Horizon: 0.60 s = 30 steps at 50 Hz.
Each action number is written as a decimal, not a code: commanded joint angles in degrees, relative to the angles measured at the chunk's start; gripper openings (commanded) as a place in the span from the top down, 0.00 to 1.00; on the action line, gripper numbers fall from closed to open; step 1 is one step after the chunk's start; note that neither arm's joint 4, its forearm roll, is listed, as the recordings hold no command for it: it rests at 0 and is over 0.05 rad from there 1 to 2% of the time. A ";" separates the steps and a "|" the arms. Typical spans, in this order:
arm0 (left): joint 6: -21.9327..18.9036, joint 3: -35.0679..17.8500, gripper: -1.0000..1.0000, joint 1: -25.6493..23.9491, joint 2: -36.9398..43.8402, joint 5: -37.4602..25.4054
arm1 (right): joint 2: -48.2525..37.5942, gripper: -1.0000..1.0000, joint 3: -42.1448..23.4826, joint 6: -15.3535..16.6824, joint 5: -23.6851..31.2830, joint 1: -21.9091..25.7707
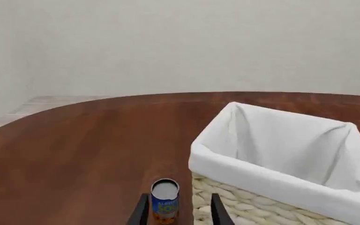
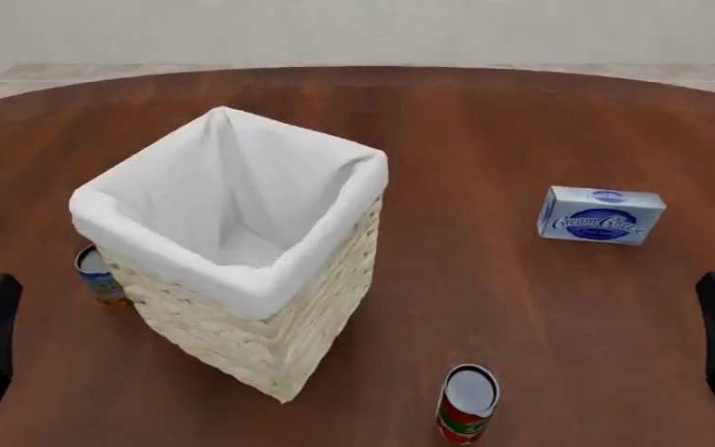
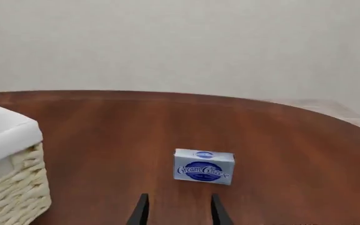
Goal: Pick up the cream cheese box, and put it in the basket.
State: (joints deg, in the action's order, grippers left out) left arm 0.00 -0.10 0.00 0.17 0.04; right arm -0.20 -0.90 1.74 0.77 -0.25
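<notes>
On table [image 2: 482, 121] right of basket [image 2: 271, 289]: cream cheese box [image 2: 601, 214], untouched. Only wrist views reveal parted, empty jaws: right gripper [image 3: 176, 210] facing box, left gripper [image 1: 176, 211] facing blue can [image 1: 165, 200].

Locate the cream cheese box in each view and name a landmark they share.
Front view: cream cheese box right of centre, on the table, apart from the basket.
Right wrist view: box ahead of the open fingers.
Left wrist view: not in it.
Shared landmark: the basket.
</notes>
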 commanded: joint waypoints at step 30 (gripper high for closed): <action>0.01 -0.15 0.00 0.01 0.26 0.07 | -4.58 0.00 -23.50 0.03 16.43 -0.29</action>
State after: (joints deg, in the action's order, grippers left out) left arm 0.01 -0.24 0.00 0.42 0.11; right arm -1.38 -14.17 2.80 11.11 -0.98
